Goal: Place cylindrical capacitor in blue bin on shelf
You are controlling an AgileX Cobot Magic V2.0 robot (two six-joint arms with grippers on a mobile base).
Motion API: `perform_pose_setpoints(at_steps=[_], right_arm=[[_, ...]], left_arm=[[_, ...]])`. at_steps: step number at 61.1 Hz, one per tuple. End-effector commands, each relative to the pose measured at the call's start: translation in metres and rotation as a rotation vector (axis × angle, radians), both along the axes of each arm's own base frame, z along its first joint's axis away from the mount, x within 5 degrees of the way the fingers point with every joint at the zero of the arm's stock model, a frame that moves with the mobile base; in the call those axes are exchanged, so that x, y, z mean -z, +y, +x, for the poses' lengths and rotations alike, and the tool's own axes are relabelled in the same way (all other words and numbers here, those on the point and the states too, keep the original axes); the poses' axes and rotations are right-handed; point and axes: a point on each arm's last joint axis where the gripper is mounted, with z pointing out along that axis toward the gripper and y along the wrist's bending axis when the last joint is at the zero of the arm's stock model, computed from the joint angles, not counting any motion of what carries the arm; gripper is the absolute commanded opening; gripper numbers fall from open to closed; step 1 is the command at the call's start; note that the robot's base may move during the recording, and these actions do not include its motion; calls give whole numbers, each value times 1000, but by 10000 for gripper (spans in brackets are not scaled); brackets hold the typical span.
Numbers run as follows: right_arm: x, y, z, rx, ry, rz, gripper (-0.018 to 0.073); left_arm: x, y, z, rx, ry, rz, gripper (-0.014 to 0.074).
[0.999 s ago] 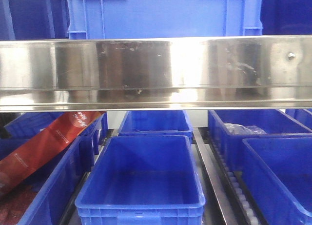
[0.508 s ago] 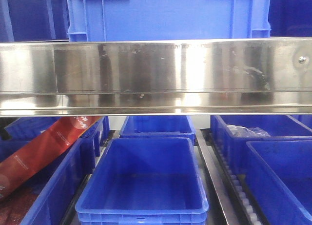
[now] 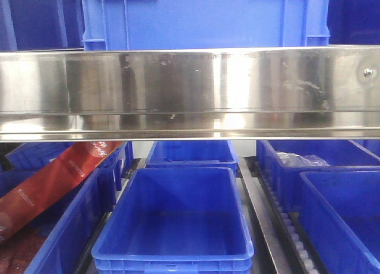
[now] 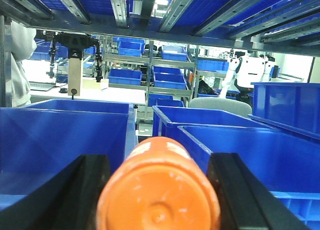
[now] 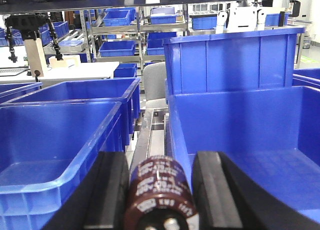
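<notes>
Left gripper [image 4: 158, 202] pinches the cylindrical capacitor [image 4: 160, 165]. Black fingers [image 4: 75, 195] press either side of the orange can, whose flat end faces the camera. No print is readable from this angle.

Right gripper [image 5: 161, 207] is clamped the same way on a dark brown can [image 5: 160, 182] with white lettering.

Capacitor is in the air at bin-rim height, inside the shelf [image 3: 190, 90] under its overhead roller tracks [image 4: 120, 5]. It lines up with the gap between a left bin wall [image 4: 65, 135] and a right bin [image 4: 235, 150], not over either cavity.

Front view shows neither arm. At the shelf's front edge the centre blue bin [image 3: 172, 257] sits empty. A red package [image 3: 53, 182] leans in the left row and a clear bag [image 3: 297, 158] lies in the right rear bin.

Progress, judged: pick and carry are done, placing is not. Left to do: move over a bin, lower, release, pull back. Cannot tell which bin is the target.
</notes>
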Motion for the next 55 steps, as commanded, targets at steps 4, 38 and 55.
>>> perform_pose_setpoints(at_steps=[4, 38, 55], right_arm=[[-19, 4, 3, -25, -88, -2, -162], [-44, 93, 120, -312, -64, -29, -162], [-15, 128, 177, -353, 43, -51, -162]], left_arm=[[-12, -1, 4, -6, -11, 38, -111], [-62, -146, 137, 353, 32, 182, -111], [-30, -178, 186, 365, 130, 176, -111]])
